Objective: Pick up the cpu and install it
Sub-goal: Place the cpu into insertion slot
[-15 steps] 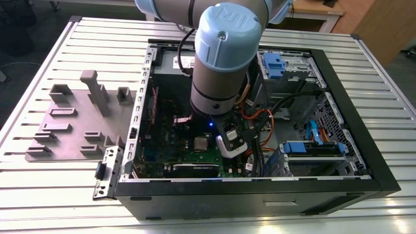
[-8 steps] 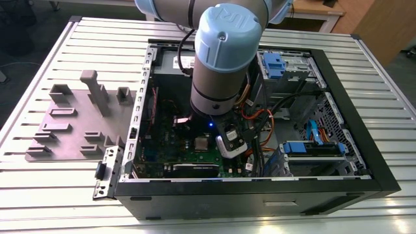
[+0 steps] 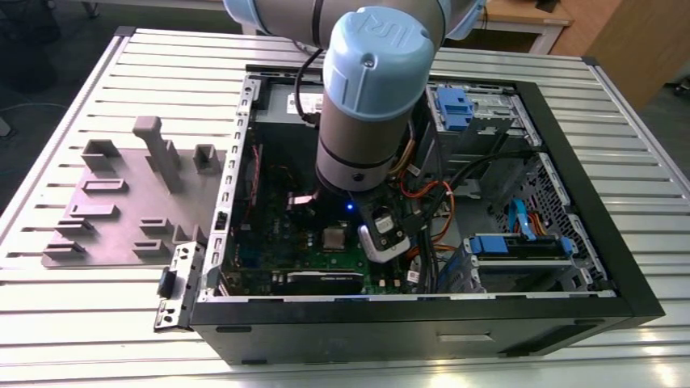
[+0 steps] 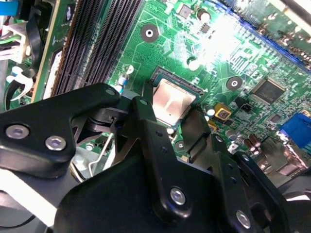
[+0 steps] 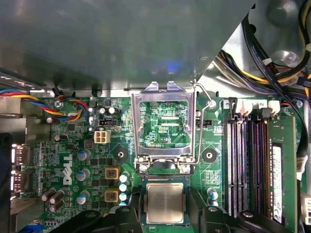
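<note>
A big open computer case (image 3: 431,331) lay on its side on a silver metal table (image 3: 603,105) with long ribs running across it. The table filled most of the exterior view. At about nine o'clock from the case, on the exterior view's left, a grey-purple plate (image 3: 119,210) with raised blocks lay flat on the ribs, just beside the case wall. At about one o'clock, past the table's far corner, there was some brown wooden furniture (image 3: 625,40). At about eleven o'clock the floor (image 3: 32,48) looked dark.

The robot arm (image 3: 372,97), grey with a light blue cap, reached straight down into the middle of the case.

In both wrist views the cpu (image 4: 172,104) (image 5: 165,203) lay flat and square in its socket on the green board (image 5: 73,160). Its silver lid faced up. The gripper (image 4: 170,109) (image 5: 165,199) was right over it. Its two black fingers (image 4: 150,141) were narrow, one on each side of the cpu and tight against its edges, holding it.

In the first wrist view the silver socket bracket (image 5: 165,121) was swung open just beside the cpu, and the board showed through its window. Long dark memory slots (image 5: 243,160) ran beside the socket. A bunch of coloured wires (image 5: 63,104) curled over the far side of the board
</note>
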`<action>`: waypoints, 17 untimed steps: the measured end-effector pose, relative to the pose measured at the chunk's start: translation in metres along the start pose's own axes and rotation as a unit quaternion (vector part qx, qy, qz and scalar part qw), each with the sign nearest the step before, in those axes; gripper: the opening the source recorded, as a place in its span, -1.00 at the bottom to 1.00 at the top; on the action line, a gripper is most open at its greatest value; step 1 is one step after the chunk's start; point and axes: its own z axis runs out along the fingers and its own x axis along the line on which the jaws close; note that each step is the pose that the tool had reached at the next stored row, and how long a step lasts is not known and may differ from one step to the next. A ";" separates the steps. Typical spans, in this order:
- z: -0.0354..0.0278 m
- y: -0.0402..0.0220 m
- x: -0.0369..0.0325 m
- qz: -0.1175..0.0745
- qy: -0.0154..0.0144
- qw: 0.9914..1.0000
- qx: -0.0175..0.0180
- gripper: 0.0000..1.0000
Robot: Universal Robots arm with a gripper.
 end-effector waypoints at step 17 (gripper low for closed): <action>-0.0013 0.0002 0.0001 0.000 0.000 1.000 0.000 0.06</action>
